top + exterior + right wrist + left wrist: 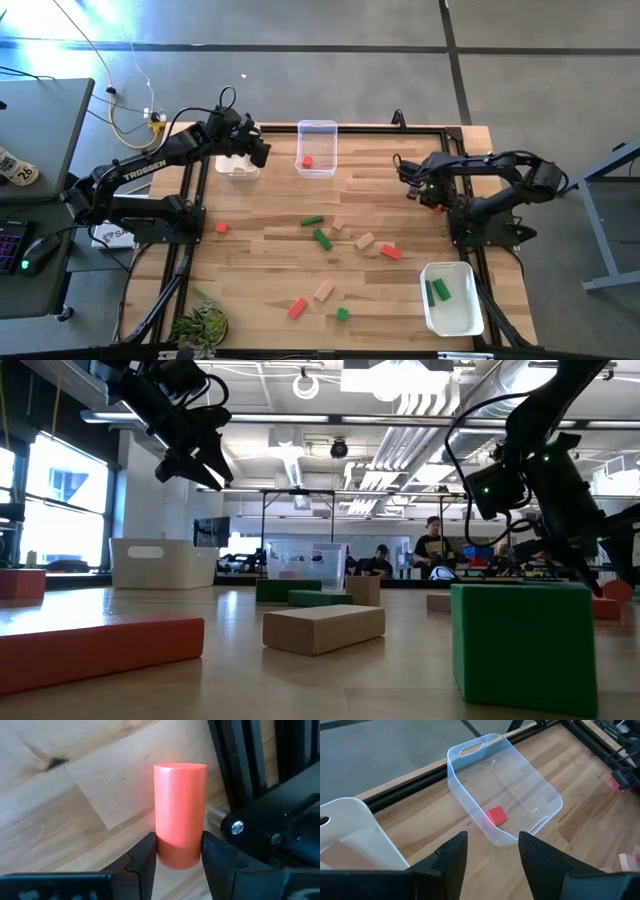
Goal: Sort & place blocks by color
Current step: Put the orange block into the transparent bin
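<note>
A: Right wrist view first: the right gripper (pixel 177 852) is clenched on a red-orange block (pixel 180 815), a rounded bar standing up between the fingers (pixel 142 862), with bare table (pixel 75 795) behind it.

B: And from above?

A: There the right gripper (pixel 422 186) sits near the table's right edge, the red piece only a speck at its tip. The left gripper (pixel 258 150) hangs over the far left, its jaws apart and holding nothing (the left wrist view makes that plain).

B: The tubs?

A: The clear tub (pixel 316 148) at the far edge holds one red cube (pixel 307 160). The left wrist view shows that cube (pixel 496 815) resting on the tub's floor. The white tub (pixel 238 165) beside it is half hidden by the left arm; I cannot tell what is inside. A second white tub (pixel 452 298) at the near right holds two green blocks (pixel 437 291).

B: The rest?

A: Green, red and plain wooden blocks (pixel 323 238) lie scattered mid-table. A plant (pixel 200 324) sits at the near left corner. The low view alone shows people (pixel 433 548) in the room beyond.
</note>
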Robot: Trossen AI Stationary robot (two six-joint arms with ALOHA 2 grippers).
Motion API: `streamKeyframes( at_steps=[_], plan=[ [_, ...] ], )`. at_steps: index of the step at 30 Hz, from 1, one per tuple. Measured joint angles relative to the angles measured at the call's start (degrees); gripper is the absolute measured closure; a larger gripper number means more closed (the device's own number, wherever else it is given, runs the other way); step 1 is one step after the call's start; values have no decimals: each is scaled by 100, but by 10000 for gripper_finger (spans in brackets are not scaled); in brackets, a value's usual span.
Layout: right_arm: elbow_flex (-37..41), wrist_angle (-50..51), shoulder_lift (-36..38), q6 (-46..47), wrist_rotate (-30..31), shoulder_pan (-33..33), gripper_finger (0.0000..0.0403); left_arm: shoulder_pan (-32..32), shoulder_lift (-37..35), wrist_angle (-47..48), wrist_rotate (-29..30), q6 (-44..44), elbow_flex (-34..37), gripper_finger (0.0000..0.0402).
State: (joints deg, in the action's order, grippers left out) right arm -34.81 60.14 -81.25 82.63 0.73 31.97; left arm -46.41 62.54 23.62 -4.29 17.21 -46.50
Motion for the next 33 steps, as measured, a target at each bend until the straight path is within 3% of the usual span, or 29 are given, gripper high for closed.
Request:
streamKeyframes(
  at_steps=[19, 24, 33],
  plan=[
    [-1, -93, -198, -1379, -237, 966, 281, 0, 2, 4, 0, 11, 0, 238],
    [-32, -82, -484, -1585, -315, 1004, 305, 0, 2, 5, -2, 12, 0, 238],
    [-121, -2, -509, -1970, -317, 1005, 306, -2, 2, 2, 0, 13, 0, 238]
  ],
)
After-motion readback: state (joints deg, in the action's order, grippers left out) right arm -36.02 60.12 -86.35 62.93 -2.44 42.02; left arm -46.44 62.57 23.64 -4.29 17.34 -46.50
